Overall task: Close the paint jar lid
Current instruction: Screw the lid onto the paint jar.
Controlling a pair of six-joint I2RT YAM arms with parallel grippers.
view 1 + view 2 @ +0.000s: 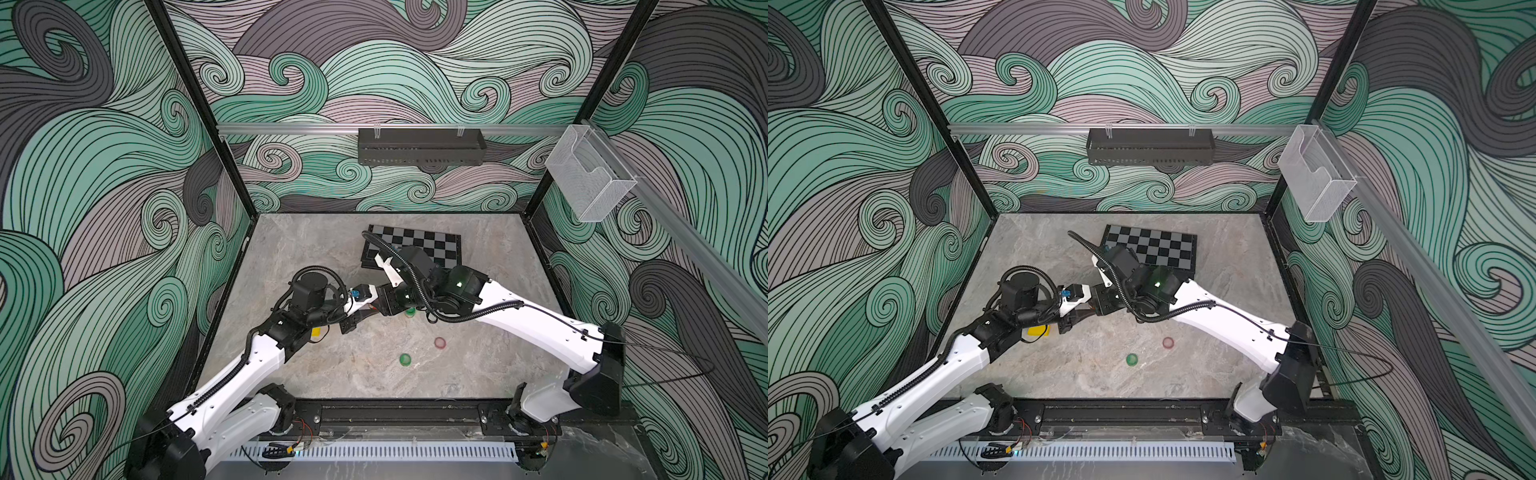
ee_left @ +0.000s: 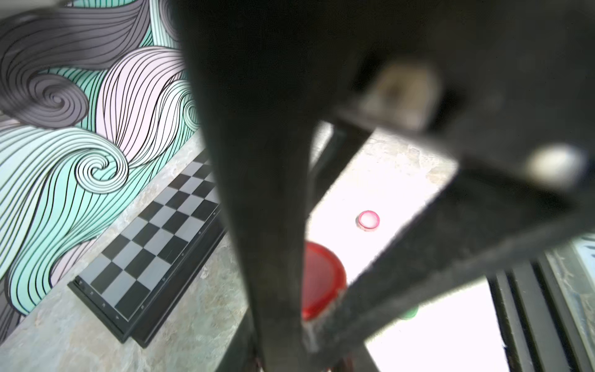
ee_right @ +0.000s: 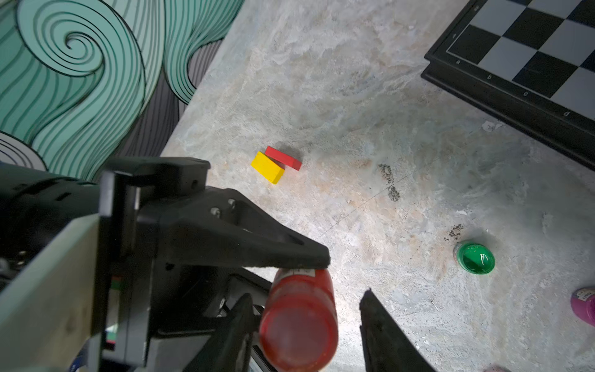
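We find the glossy red paint jar [image 3: 299,322] clearly only in wrist views (arms all but hide it from above), clamped sideways by the left gripper [image 2: 309,322] over the marbled table [image 3: 354,96]. The right gripper [image 3: 307,294] gapes around its round end.

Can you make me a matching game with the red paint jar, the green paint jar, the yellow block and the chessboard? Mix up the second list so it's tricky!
Things:
1. red paint jar
2. green paint jar
3. yellow block
4. chessboard

Clues:
A. black and grey squares
B. right beside the red block
C. gripped by the left gripper
D. standing open, nothing holding it

Pairs: 1-C, 2-D, 3-B, 4-A
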